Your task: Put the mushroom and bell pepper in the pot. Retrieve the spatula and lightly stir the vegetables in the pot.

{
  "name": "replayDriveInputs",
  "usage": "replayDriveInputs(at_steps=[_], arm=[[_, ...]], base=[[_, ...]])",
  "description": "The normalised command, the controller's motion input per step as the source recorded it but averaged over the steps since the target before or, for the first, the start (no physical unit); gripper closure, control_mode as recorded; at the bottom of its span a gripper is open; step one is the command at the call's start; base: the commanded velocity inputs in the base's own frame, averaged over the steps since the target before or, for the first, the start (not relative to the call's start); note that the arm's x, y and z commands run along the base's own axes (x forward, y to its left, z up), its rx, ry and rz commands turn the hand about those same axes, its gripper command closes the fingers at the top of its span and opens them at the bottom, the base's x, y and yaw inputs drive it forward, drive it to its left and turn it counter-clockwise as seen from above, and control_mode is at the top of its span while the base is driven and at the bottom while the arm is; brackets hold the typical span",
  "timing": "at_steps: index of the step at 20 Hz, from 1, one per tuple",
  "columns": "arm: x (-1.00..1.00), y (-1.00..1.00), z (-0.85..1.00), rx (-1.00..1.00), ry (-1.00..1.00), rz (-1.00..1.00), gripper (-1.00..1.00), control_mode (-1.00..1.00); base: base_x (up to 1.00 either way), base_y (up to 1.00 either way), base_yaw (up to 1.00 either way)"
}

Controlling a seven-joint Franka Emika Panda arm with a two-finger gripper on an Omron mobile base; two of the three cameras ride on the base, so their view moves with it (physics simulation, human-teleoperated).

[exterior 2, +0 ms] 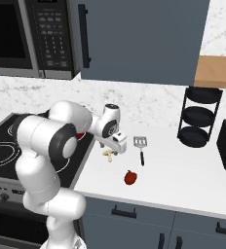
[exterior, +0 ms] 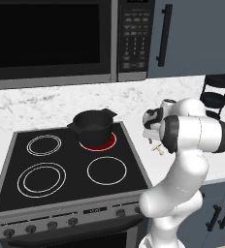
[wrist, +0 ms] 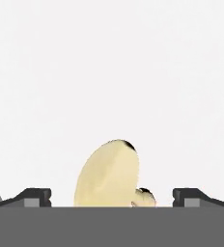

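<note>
Mushroom (wrist: 109, 176) lies on the counter (exterior 2: 183, 165) between the released tool's (wrist: 112, 197) tips; bell pepper (exterior 2: 130, 177), spatula (exterior 2: 141, 147) and pot (exterior: 92, 127) await handling.

The left base view looked forward and down from behind the white jointed arm (exterior: 182, 160), which rose at the frame's lower right, over the black glass stovetop (exterior: 66, 167). The right base view faced the same way from the other side, the arm at lower left, taking in the white stone counter (exterior 2: 183, 180). Both shared the small pale tan mushroom (exterior: 157, 147) mid-frame. The hand view sat very close above that mushroom, looking down at it.
</note>
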Motion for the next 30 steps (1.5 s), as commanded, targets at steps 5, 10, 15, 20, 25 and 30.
replayDriveInputs(at_steps=[5,10,15,20,25,30], arm=[[0.14,0.00,-0.29,0.00,-0.10,-0.03,-1.00,-1.00],[0.02,0.00,-0.29,0.00,-0.12,-0.02,-1.00,-1.00],[-0.19,0.00,-0.08,0.00,-0.18,0.00,-1.00,-1.00],[-0.15,0.05,0.00,0.00,-0.16,0.00,1.00,-1.00],[0.00,0.10,0.00,0.00,-0.06,0.00,1.00,-1.00],[0.02,0.01,0.11,0.03,0.00,0.00,1.00,-1.00]], base=[[0.00,0.00,0.00],[0.00,0.00,0.00],[0.00,0.00,0.00],[0.00,0.00,0.00],[0.00,0.00,0.00],[0.00,0.00,0.00]])
